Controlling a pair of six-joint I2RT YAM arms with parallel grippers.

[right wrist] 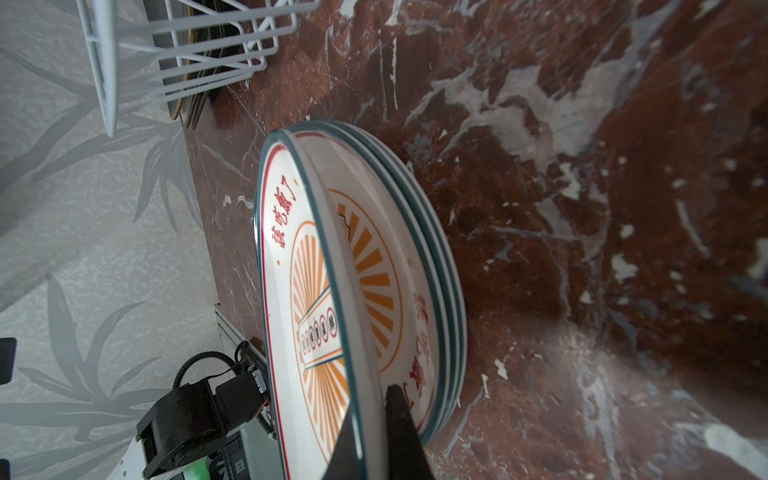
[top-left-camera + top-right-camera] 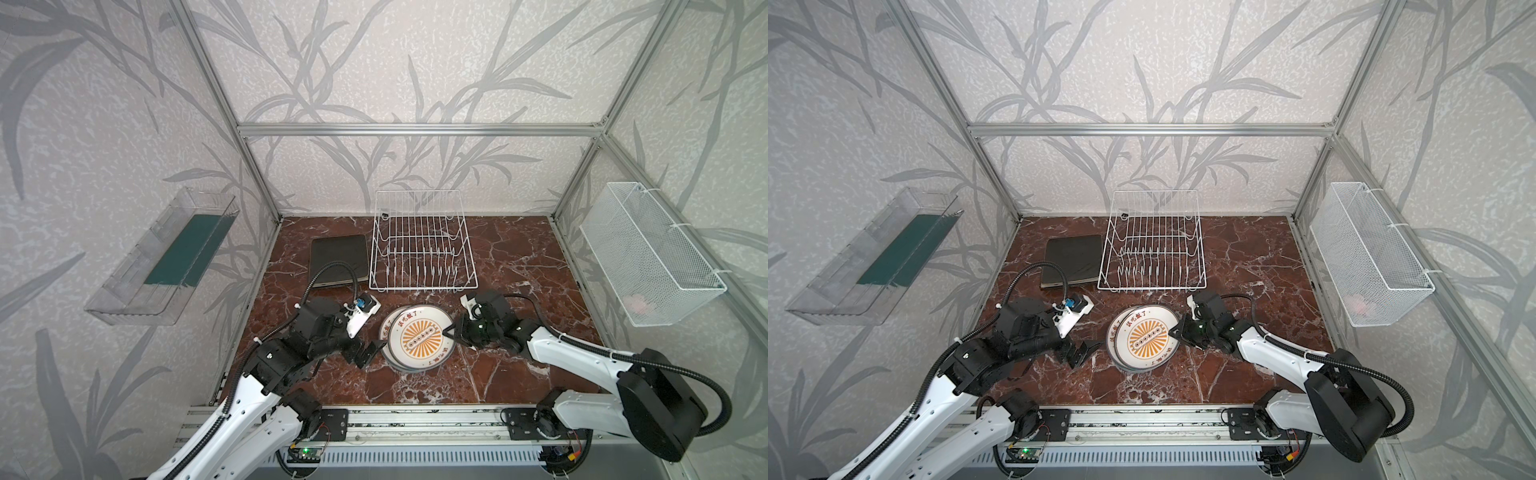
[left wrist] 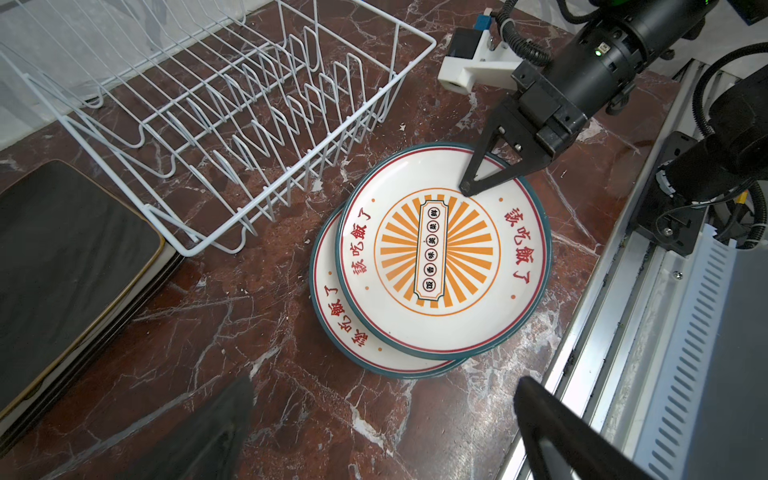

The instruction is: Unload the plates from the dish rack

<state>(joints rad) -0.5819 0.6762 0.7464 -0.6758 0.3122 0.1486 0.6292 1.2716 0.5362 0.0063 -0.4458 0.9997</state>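
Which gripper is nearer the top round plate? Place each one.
Right. The right gripper is shut on the top round plate, at its rim; the left gripper hangs open, apart, on its opposite side.

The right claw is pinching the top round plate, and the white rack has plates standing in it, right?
Not quite. The dish rack is empty, only bare wires, as both top views show. The right gripper is indeed pinching the rim of the top round plate.
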